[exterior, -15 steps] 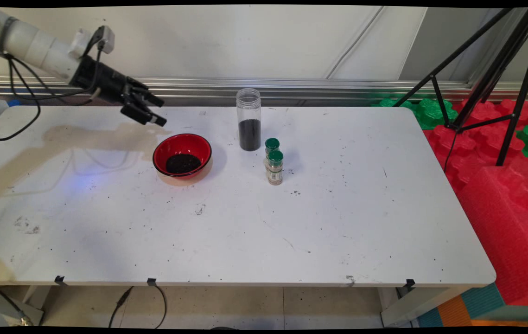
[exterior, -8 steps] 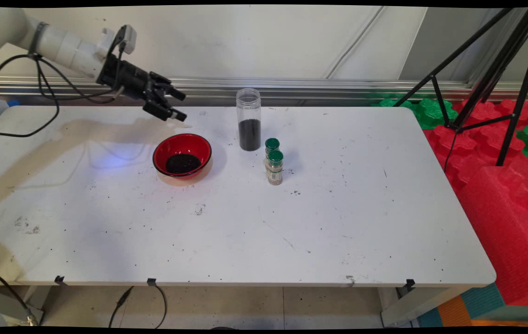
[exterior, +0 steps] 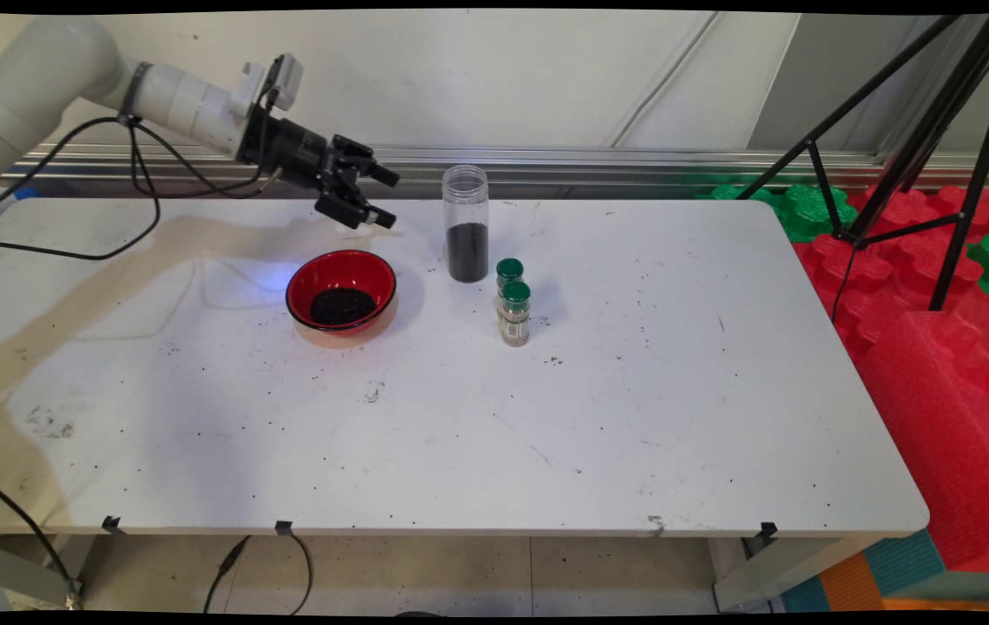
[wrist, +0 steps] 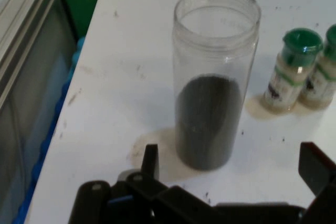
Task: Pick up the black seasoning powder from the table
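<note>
Main view: tall clear jar [exterior: 466, 223], upright, lidless, lower part filled with dark grains, standing toward the table's [exterior: 633, 417] far edge. Right of it, near, two small green-capped spice bottles [exterior: 512, 301], labels unreadable. Left of it, red bowl [exterior: 341, 291] holding dark grains. Gripper [exterior: 384, 197] raised above table, pointing right at jar, fingers spread, empty.

Hand view: jar [wrist: 212, 82] centred just beyond the fingers [wrist: 150, 162], untouched; spice bottles [wrist: 300, 71] at right, label print illegible.

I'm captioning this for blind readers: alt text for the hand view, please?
A clear lidless jar, part filled with dark grains, stands on the white table just beyond the open gripper. Two green-capped spice bottles stand to its right.
</note>
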Robot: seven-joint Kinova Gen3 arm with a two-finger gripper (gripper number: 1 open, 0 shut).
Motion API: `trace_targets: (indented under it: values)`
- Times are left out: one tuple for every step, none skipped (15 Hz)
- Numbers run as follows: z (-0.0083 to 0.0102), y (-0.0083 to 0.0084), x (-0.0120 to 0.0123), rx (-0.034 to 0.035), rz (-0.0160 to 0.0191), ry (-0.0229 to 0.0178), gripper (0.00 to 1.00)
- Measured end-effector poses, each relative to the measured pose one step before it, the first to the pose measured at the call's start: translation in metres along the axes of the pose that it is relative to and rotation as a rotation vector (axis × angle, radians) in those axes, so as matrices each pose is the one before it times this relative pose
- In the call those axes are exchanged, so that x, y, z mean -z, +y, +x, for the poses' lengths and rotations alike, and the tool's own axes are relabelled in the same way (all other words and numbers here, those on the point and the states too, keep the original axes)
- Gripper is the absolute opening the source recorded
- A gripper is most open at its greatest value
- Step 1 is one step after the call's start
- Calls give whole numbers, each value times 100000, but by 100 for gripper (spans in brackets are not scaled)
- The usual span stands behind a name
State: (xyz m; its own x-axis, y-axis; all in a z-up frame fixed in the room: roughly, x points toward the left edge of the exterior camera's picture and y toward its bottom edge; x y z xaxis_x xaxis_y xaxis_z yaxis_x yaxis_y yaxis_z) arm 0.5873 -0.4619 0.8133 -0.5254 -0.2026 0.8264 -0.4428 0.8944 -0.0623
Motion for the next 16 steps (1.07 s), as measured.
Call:
trace_targets:
  values:
    - [99, -151, -706, -1099, -1198, 1388, 100]
    - [61, -142, -590, -810, -914, 1139, 100]
    - [52, -165, -667, -845, -975, 1219, 100]
    - [37, -138, -581, -655, -783, 992, 100]
    - [28, -155, -695, -578, -880, 1090, 100]
    - [2, -151, -667, -454, -744, 994, 100]
    - [-31, -157, -652, -318, -637, 881, 100]
    - [-48, -130, -563, -249, -489, 704, 100]
    - [-74, -130, -608, -222, -494, 726, 100]
    - [-73, -128, -618, -178, -464, 630, 100]
    - [-42, -99, -516, -117, -371, 509, 100]
    - [-49, -115, -570, -67, -342, 539, 100]
    - [-40, -127, -508, 69, -68, 541, 100]
    - [-45, -106, -380, 195, 166, 424, 100]
    - [-30, -155, -451, 319, 263, 456, 100]
    - [-19, -158, -408, 430, 389, 466, 100]
